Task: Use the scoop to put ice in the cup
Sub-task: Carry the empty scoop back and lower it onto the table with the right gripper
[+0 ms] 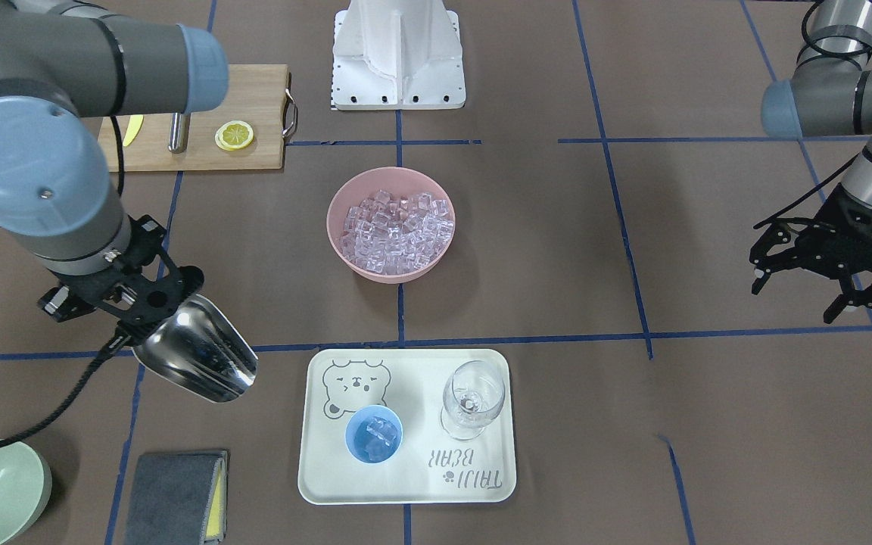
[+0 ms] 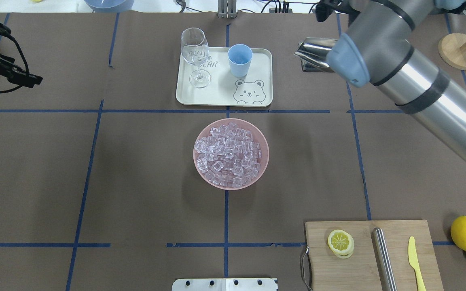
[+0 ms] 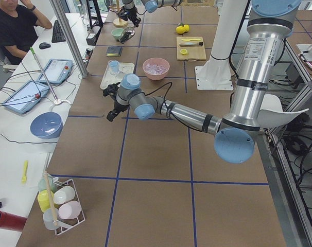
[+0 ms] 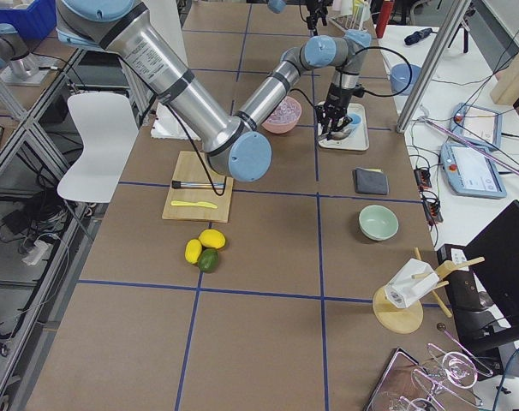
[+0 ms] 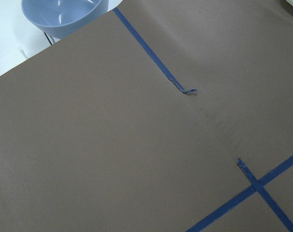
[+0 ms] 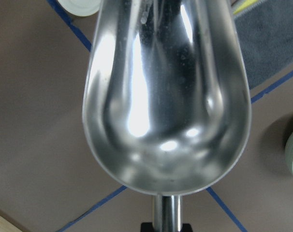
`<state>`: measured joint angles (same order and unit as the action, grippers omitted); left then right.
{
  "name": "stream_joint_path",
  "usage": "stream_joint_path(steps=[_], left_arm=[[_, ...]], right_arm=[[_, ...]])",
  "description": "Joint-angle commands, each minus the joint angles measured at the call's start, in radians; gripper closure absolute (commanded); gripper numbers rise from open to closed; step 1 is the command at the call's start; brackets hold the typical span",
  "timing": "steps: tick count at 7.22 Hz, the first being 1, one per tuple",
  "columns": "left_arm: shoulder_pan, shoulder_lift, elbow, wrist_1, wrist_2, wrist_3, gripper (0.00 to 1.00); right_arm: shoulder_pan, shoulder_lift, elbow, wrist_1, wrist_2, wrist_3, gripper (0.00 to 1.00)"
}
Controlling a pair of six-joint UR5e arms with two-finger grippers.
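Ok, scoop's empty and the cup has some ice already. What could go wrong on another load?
The scoop looks wider than the cup, so cubes may spill onto the tray. The glass stands close beside the cup; a swing could tip it. The bowl is piled with ice; digging may push cubes out.

R arm point(image 1: 35, 163) stretched fwd across its half, elbow raised, wrist bent downward. Black two-finger R gripper point(image 1: 141, 312) clamped tight on short handle of shiny stainless-steel scoop point(image 1: 201, 356), held in air w/ trough mouth tilted down and away from wrist. L arm point(image 1: 833, 94) out to its own side, forearm angled down. Black two-finger L gripper point(image 1: 795, 299) hangs in air, jaws spread wide.
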<state>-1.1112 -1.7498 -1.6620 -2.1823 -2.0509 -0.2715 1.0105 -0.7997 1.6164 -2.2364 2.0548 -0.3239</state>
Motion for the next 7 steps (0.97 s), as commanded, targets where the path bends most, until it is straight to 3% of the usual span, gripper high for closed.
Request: stream_joint_path(steps=[1,2,3,6,7], left_arm=[[-0.004,0.010,-0.027,0.012,0.000,0.000,0.00],[-0.004,0.022,-0.045,0.012,0.000,0.000,0.00],[-0.004,0.024,-0.054,0.019,0.000,0.000,0.00],[-0.004,0.024,-0.073,0.027,0.002,-0.002,0.00],[-0.004,0.027,-0.073,0.027,0.002,-0.002,0.00]], right_arm=[[0.075,-0.116,0.100,0.030,0.021,0.008,1.00],[0.095,-0.200,0.187,0.052,0.018,0.009,1.00],[0.115,-0.252,0.209,0.085,0.021,0.016,1.00],[0.108,-0.288,0.162,0.043,0.016,0.042,1.00],[0.108,-0.311,0.161,0.040,0.024,0.200,1.00]])
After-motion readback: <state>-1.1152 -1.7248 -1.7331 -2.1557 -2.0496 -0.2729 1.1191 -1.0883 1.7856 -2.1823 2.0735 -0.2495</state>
